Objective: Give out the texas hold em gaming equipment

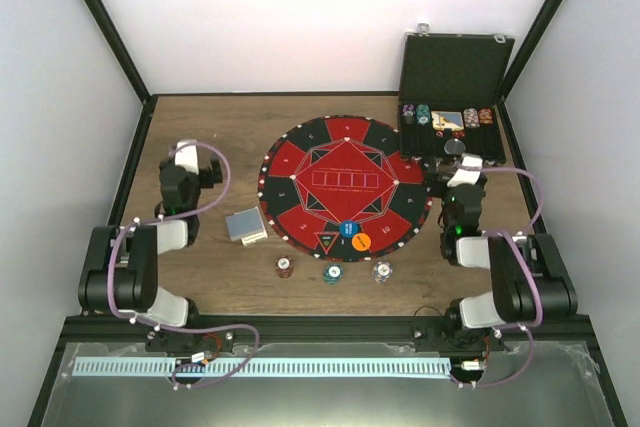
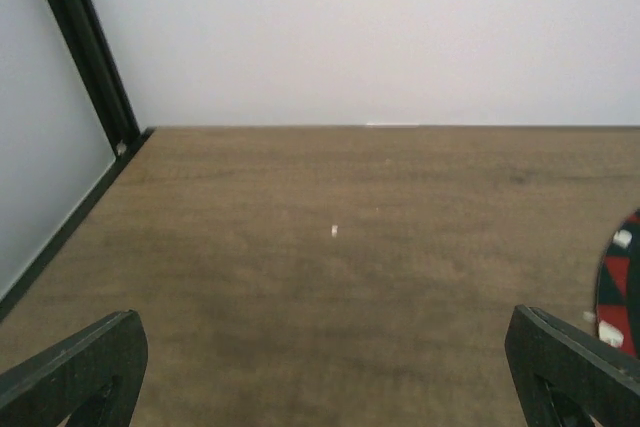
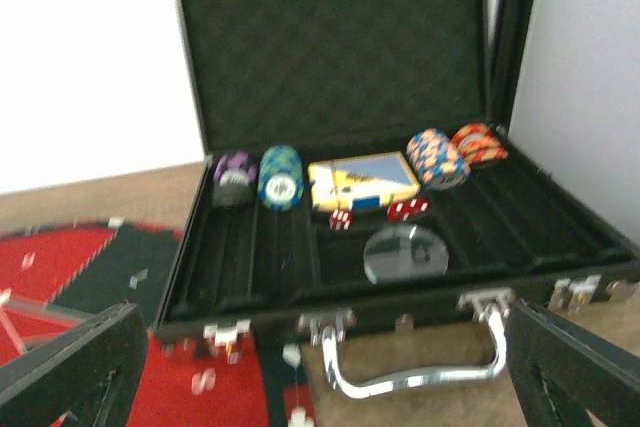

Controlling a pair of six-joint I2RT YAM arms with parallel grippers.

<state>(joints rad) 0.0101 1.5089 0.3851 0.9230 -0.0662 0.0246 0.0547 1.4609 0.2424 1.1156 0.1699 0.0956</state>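
The top view looks down over the whole table [image 1: 220, 137] from behind. The left wrist view skims low toward the back wall [image 2: 380, 37]; the right wrist faces the case [image 3: 340, 37] closely, shared overhead.

Light bright, even, diffuse. White back wall [image 1: 300, 17] nearly washed out in upper part of top view. Shadows on table [image 1: 220, 127] soft, faint. Right wrist view blurred throughout: case [image 3: 340, 47] lining and chips [image 3: 282, 177] smeared, glare on chrome handle [image 3: 420, 379]. Left wrist view sharper.

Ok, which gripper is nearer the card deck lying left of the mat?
Left. The left gripper is just beyond and left of the card deck; the right gripper is across the mat, facing the black case.
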